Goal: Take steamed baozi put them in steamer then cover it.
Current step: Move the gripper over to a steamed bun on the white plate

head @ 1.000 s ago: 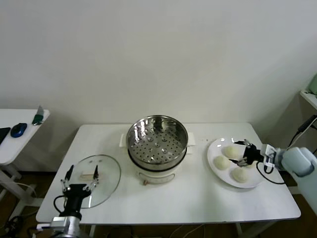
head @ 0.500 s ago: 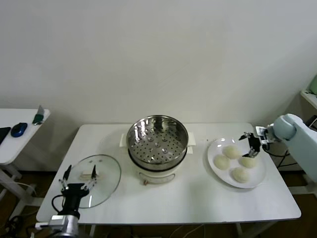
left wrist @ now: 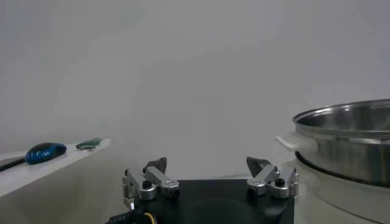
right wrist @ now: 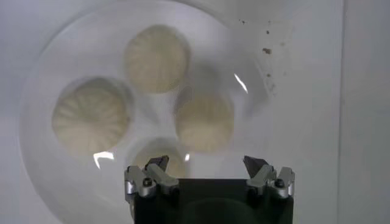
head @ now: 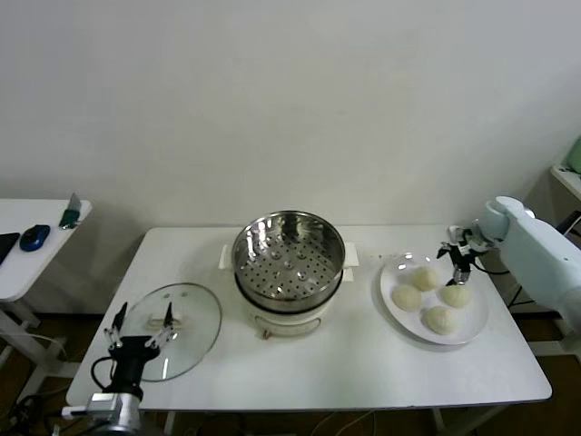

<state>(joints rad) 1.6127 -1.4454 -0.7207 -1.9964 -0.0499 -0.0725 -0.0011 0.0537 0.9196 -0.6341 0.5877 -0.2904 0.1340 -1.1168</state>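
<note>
Four cream-white baozi lie on a white plate (head: 388, 275) at the table's right: one at the far side (head: 424, 277), one at the left (head: 406, 297), one at the right (head: 456, 294), one nearest (head: 440, 318). My right gripper (head: 457, 256) hovers open and empty above the plate's far edge. In the right wrist view the gripper (right wrist: 207, 167) is open over the plate (right wrist: 55, 176), above the baozi (right wrist: 205, 120). The steamer (head: 289, 259) stands empty at the table's middle. The glass cover (head: 182, 329) lies flat at the left. My left gripper (head: 141, 320) is open beside it.
A side table (head: 27, 263) at the left holds a blue mouse (head: 34, 237), which also shows in the left wrist view (left wrist: 44, 150). The steamer's rim (left wrist: 347, 122) stands to one side of the open left gripper (left wrist: 207, 167). A shelf edge (head: 567, 177) is at the far right.
My right gripper has swung from beside the baozi down to the plate's far edge, now pointing down over it. My left gripper has shifted slightly to the left.
</note>
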